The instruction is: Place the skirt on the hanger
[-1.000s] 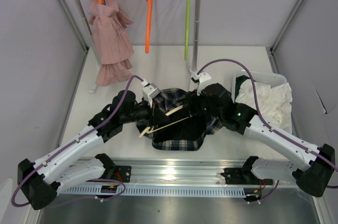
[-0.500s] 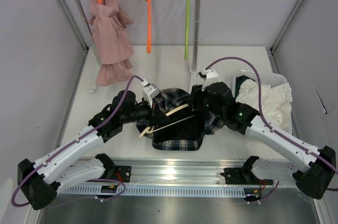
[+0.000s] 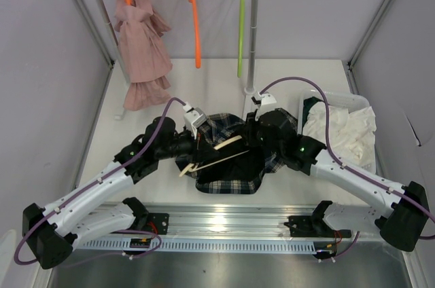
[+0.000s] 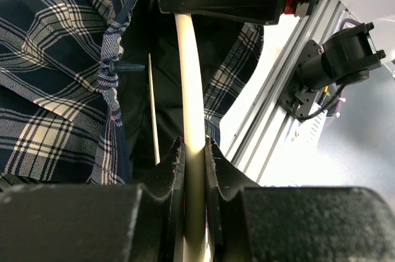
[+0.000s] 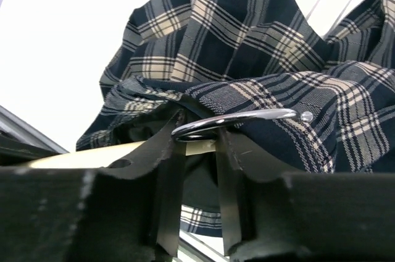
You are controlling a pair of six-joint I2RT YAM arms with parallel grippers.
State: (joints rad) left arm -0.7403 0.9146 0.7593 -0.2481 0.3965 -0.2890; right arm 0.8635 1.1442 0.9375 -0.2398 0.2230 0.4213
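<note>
The plaid skirt [image 3: 228, 178] lies bunched on the table between both arms, draped partly over the cream hanger [image 3: 219, 153]. My left gripper [image 3: 201, 144] is shut on the hanger's long bar [image 4: 190, 89], which runs straight out from between its pads [image 4: 194, 151]. The skirt [image 4: 49, 89] fills the left of that view. My right gripper [image 3: 250, 140] meets the hanger from the other side. In the right wrist view its fingers [image 5: 196, 144] close on the cream neck just under the metal hook [image 5: 247, 117], with the skirt [image 5: 247, 39] heaped behind.
A clothes rack at the back carries a pink garment [image 3: 143, 43], an orange hanger [image 3: 196, 23] and a lime-green hanger [image 3: 240, 30]. A white bin [image 3: 359, 101] with white cloth [image 3: 340, 132] stands at the right. A metal rail [image 3: 224, 223] runs along the near edge.
My right gripper's jaws have narrowed onto the hanger's neck, and its wrist shifted slightly. The orange hanger on the rack swung a little to the right. The left arm has held still.
</note>
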